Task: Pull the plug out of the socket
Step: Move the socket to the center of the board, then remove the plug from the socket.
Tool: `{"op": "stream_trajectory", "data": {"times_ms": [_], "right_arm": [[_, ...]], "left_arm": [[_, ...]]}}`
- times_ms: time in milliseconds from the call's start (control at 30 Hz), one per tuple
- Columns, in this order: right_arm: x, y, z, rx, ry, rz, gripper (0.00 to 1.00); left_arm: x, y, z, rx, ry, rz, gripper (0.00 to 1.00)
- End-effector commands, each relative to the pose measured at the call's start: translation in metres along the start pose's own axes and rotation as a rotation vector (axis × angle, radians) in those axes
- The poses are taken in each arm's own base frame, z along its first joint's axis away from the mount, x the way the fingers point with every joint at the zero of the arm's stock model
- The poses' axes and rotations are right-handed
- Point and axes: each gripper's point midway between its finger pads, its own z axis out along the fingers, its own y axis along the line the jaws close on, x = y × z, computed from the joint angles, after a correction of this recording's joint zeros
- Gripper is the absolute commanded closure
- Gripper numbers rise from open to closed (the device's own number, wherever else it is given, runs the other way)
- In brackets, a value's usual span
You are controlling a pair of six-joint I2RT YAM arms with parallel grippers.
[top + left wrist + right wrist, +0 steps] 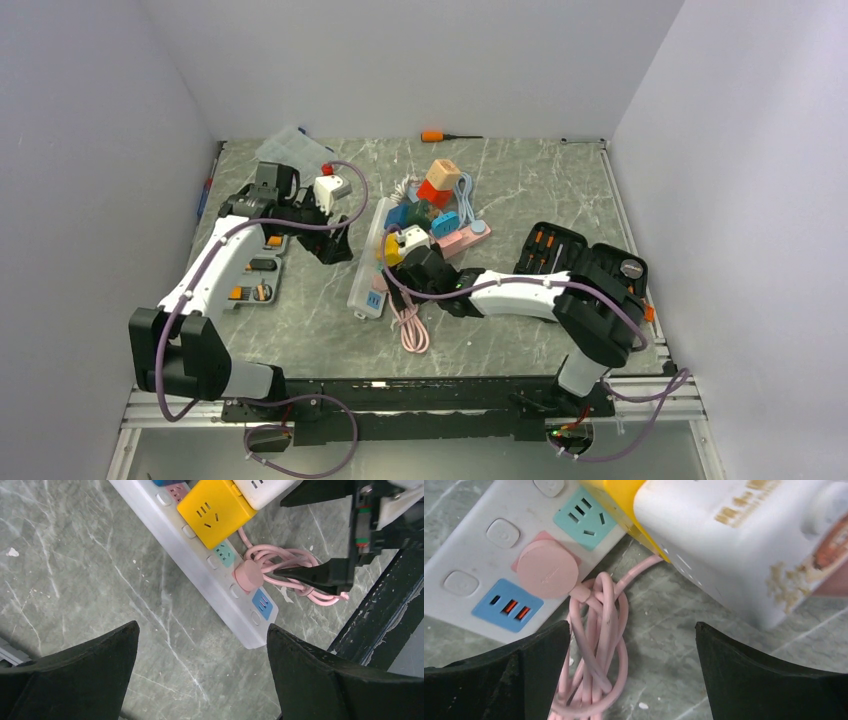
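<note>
A round pink plug (547,569) (248,575) sits in a socket of the white power strip (368,280) (200,575), beside a teal socket face (585,517) and a blue USB panel (506,605). Its pink cable (596,645) (410,330) lies coiled on the table beside the strip. My right gripper (633,675) (418,265) is open just above the coil, with the left finger (499,680) against the cable loops and nothing gripped. My left gripper (202,675) (337,248) hangs open over bare table to the left of the strip.
A yellow cube adapter (215,510) and a white one (734,545) are plugged into the strip. More coloured adapters (438,190) are piled behind. An open tool case (545,250) lies to the right, a tool tray (255,280) to the left, and an orange screwdriver (440,136) at the back.
</note>
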Motion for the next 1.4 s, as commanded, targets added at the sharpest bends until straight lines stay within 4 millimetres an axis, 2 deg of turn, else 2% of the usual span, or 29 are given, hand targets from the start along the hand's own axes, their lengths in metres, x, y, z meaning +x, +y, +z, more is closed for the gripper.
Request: {"op": "stream_trajectory", "data": {"times_ms": [0, 100, 233, 333, 400, 467, 533, 600, 700, 800, 900, 1033, 1067, 1233, 1367], "right_arm": [[-0.027, 0.019, 0.011, -0.044, -0.093, -0.025, 0.03], [-0.018, 0.026, 0.016, -0.062, -0.084, -0.043, 0.04], [-0.005, 0.028, 0.029, -0.03, -0.05, -0.071, 0.07], [0.005, 0.03, 0.039, 0.01, -0.03, -0.102, 0.13], [0.013, 0.032, 0.045, 0.026, -0.016, -0.122, 0.21], [0.019, 0.031, 0.05, 0.037, -0.007, -0.125, 0.32], [0.022, 0.033, 0.052, 0.035, -0.001, -0.125, 0.55], [0.018, 0.035, 0.05, 0.025, -0.006, -0.127, 0.72], [0.002, 0.037, 0.041, 0.015, -0.036, -0.135, 0.87], [-0.018, 0.042, 0.025, -0.025, -0.078, -0.112, 0.99], [-0.035, 0.045, 0.007, -0.094, -0.112, -0.053, 1.0], [-0.05, 0.046, -0.009, -0.167, -0.133, 0.011, 1.0], [-0.054, 0.047, -0.013, -0.186, -0.139, 0.022, 1.0], [-0.073, 0.056, -0.03, -0.281, -0.17, 0.058, 1.0], [-0.087, 0.054, -0.04, -0.318, -0.191, 0.073, 1.0]], "left_arm": [[-0.01, -0.003, -0.01, 0.003, -0.024, 0.033, 0.01], [-0.008, 0.002, -0.005, -0.002, -0.011, 0.023, 0.01], [-0.002, 0.021, 0.002, -0.063, 0.034, 0.011, 0.01], [0.003, 0.026, 0.006, -0.082, 0.032, 0.021, 0.01], [0.004, 0.025, 0.007, -0.085, 0.014, 0.039, 0.01], [0.004, 0.024, 0.007, -0.088, -0.007, 0.066, 0.01], [0.006, 0.028, 0.008, -0.105, -0.012, 0.127, 0.01], [0.011, 0.034, 0.009, -0.12, 0.007, 0.202, 0.01], [0.02, 0.038, 0.009, -0.121, 0.043, 0.297, 0.01], [0.019, 0.036, 0.004, -0.128, 0.021, 0.424, 0.01], [0.014, 0.029, -0.011, -0.163, -0.02, 0.6, 0.01], [0.012, 0.028, -0.035, -0.268, -0.018, 1.008, 0.01], [0.011, 0.022, -0.039, -0.282, -0.03, 1.112, 0.01], [0.009, -0.031, -0.04, -0.269, -0.256, 1.582, 0.01], [0.009, -0.065, -0.032, -0.226, -0.459, 1.75, 0.01]]}}
